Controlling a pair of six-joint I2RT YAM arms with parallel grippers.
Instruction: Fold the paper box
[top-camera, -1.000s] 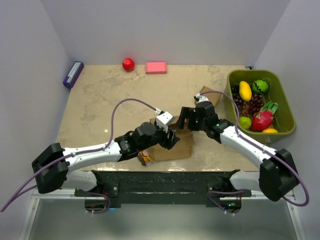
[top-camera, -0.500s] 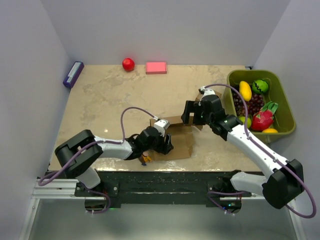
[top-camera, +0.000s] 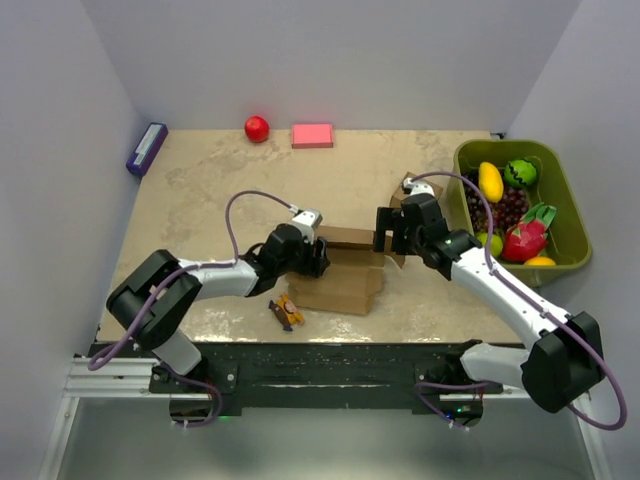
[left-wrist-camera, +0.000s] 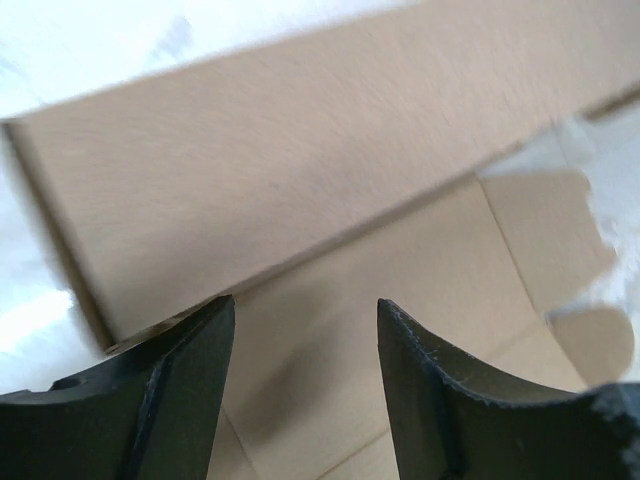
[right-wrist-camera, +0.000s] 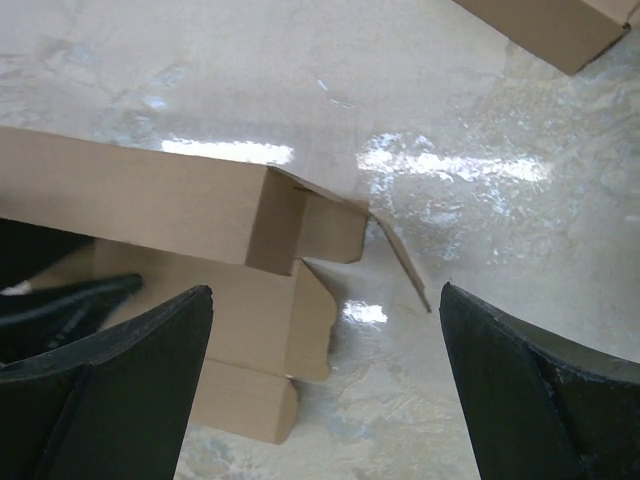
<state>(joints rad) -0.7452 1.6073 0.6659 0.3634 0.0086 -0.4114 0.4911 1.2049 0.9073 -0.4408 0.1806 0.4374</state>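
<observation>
The paper box (top-camera: 345, 275) was seen lying on the marbled surface (top-camera: 200, 200), partly folded: a long wall was raised along its far edge, while the floor panel and short flaps were spread flat toward its near side. The left tool (top-camera: 318, 252) was held at the left end of the paper box, low against the raised wall. In the left wrist view the dark fingers (left-wrist-camera: 190, 370) of that tool (left-wrist-camera: 300, 320) were seen standing apart, with the raised wall just ahead of their tips and the floor panel beneath them; no cardboard was clamped between them. The right tool (top-camera: 385, 235) was poised at the right end of the paper box, and in the right wrist view (right-wrist-camera: 320, 300) its jaws were spread wide over the corner where an end flap was bent outward. A small orange-brown object (top-camera: 288, 313) was found just beside the near left corner of the paper box. A smaller cardboard box (right-wrist-camera: 555, 25) was glimpsed beyond its right end. A green bin (top-camera: 572, 215) of fruit was set well to the right of the paper box, and a red ball (top-camera: 257, 128), a pink block (top-camera: 312, 135) and a purple object (top-camera: 147, 148) were placed well beyond its far side.
</observation>
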